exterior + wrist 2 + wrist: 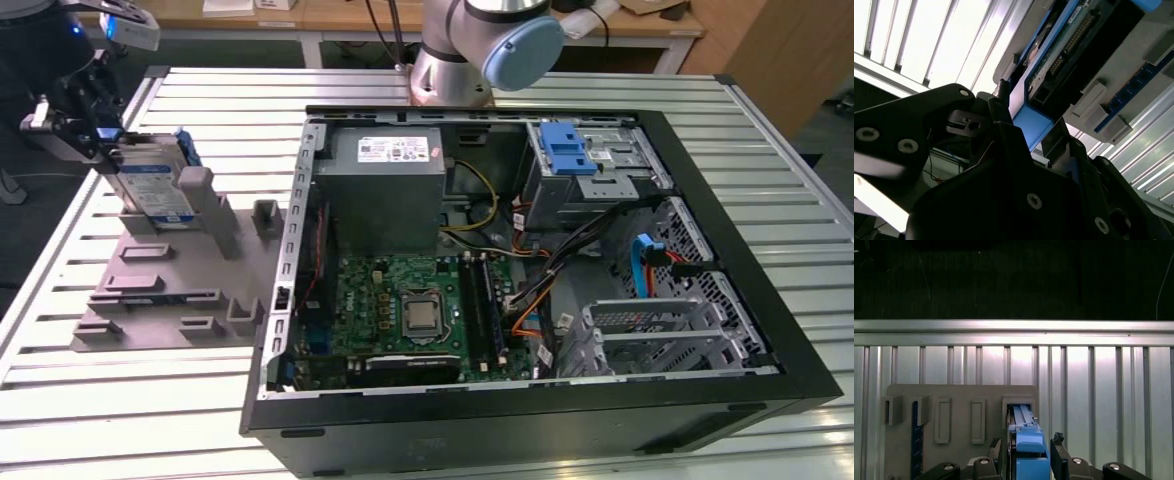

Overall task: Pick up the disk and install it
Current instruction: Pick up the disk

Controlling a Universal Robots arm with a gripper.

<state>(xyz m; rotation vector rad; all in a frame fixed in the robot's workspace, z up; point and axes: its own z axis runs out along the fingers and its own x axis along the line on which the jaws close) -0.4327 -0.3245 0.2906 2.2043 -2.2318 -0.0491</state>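
Observation:
The disk (pixel 150 180), a silver drive with a white-and-blue label in a blue bracket, stands on edge in a slot at the far end of the grey holder (pixel 174 290), at the exterior view's left. My gripper (pixel 96 125) sits at the disk's upper end. In the first wrist view its fingers (pixel 1056 450) flank the disk's blue bracket (pixel 1029 445) closely, with the holder (pixel 959 395) beneath. The second wrist view has the gripper (pixel 1029 125) pressed onto the bracket's corner, and the disk's (pixel 1064 45) circuit board side faces the camera.
The open computer case (pixel 747 250) lies on the slatted metal table (pixel 134 400) to the exterior view's right of the holder. Inside are a grey power-supply box (pixel 387 175), the motherboard (pixel 414 315) and a metal cage with a blue latch (pixel 577 150). The arm's base (pixel 461 60) stands behind the case.

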